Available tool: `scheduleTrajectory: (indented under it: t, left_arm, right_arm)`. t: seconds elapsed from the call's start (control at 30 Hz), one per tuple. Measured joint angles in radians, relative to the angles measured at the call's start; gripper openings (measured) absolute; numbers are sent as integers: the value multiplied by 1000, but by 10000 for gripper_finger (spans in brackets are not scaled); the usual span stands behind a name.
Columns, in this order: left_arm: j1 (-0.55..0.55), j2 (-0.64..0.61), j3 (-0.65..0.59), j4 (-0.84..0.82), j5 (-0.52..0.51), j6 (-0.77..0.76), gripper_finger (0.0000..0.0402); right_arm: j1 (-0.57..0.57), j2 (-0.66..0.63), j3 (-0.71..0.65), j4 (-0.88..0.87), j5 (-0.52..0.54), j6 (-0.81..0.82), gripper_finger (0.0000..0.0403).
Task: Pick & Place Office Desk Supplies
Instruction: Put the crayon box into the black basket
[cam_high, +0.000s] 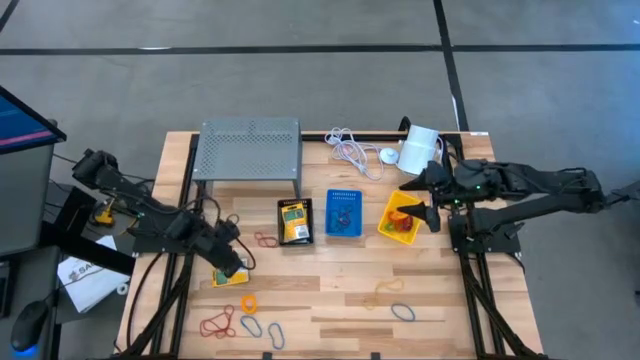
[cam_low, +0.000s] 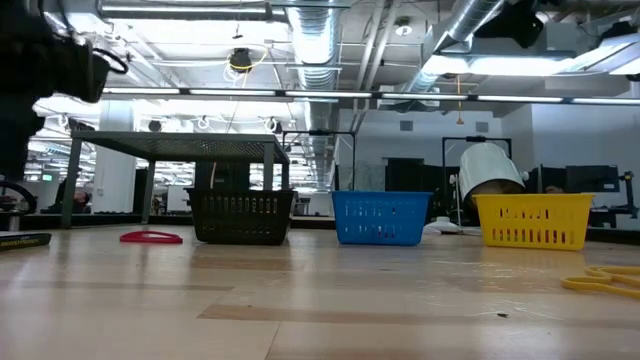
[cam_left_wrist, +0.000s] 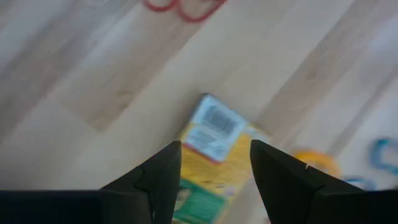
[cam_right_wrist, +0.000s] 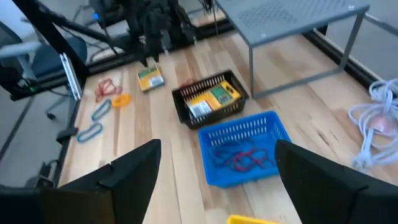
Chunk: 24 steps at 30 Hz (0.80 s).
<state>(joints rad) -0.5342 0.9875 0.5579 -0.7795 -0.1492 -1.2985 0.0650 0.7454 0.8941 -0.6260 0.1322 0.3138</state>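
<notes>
From above, the left tool (cam_high: 232, 262) hangs at lower left of the tabletop (cam_high: 330, 300), fingers spread over a yellow card packet (cam_high: 228, 277), not gripping it. The right tool (cam_high: 420, 200), released and empty, sits over the yellow bin (cam_high: 399, 218); left of it stand the blue bin (cam_high: 343, 214) and the black bin (cam_high: 295, 221).

At table height the three bins line up across mid-frame.

The left wrist view shows the packet between separated fingers (cam_left_wrist: 158, 180).

The right wrist view looks down on the blue bin holding loops (cam_right_wrist: 242, 158).
</notes>
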Motion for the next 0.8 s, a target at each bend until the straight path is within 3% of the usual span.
scheduleTrajectory:
  t: [0.13,0.33,0.8]
  left_arm:
    - [21,21,0,-1,40,118,176]
    - [63,16,0,93,203,299,160]
    - [105,8,0,139,202,409,127]
  right_arm:
    - [0,29,0,-7,0,0,309]
    - [-9,86,0,9,0,0,309]
    - [-15,154,0,39,0,17,309]
